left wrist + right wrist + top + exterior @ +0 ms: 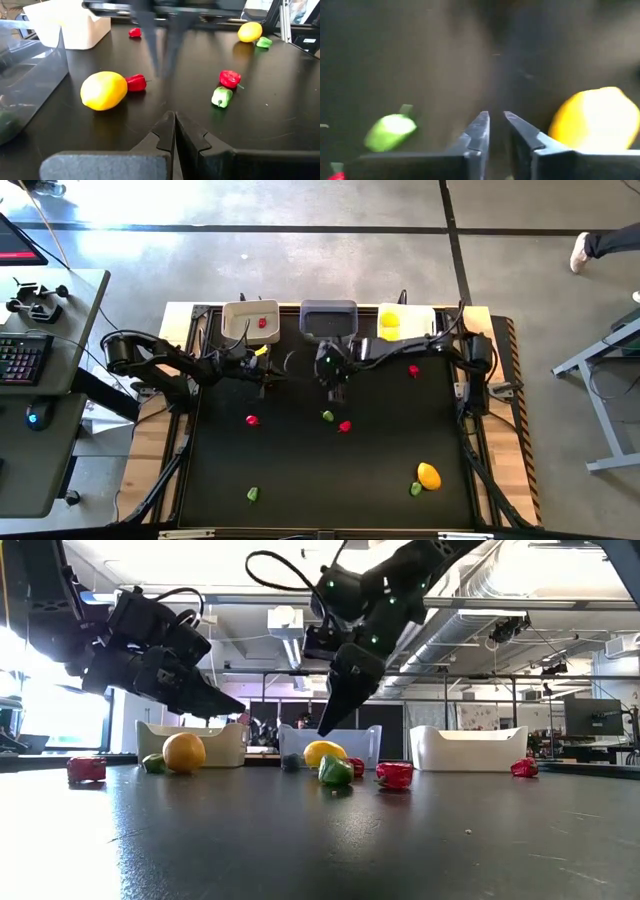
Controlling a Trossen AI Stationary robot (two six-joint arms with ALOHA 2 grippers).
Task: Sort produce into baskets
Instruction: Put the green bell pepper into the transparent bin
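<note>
Three baskets line the table's far edge. The cream-white one (250,320) holds a red piece, the dark grey one (328,318) stands in the middle, and the white one (405,321) holds a yellow piece. Loose produce lies on the black mat: a lemon (104,90) with a red piece (136,82) against it, a green piece (327,416), red pieces (345,426) (252,420) (414,370), and an orange-yellow piece (429,475) beside a green one (415,489). My right gripper (496,114) hangs above the mat near the lemon, narrowly open and empty. My left gripper (175,116) waits shut, clear of the mat.
Another green piece (254,494) lies near the front left of the mat. A desk with a keyboard (22,360) stands left of the table. A person's foot (580,252) shows on the floor at the far right. Bare mat lies between the scattered pieces.
</note>
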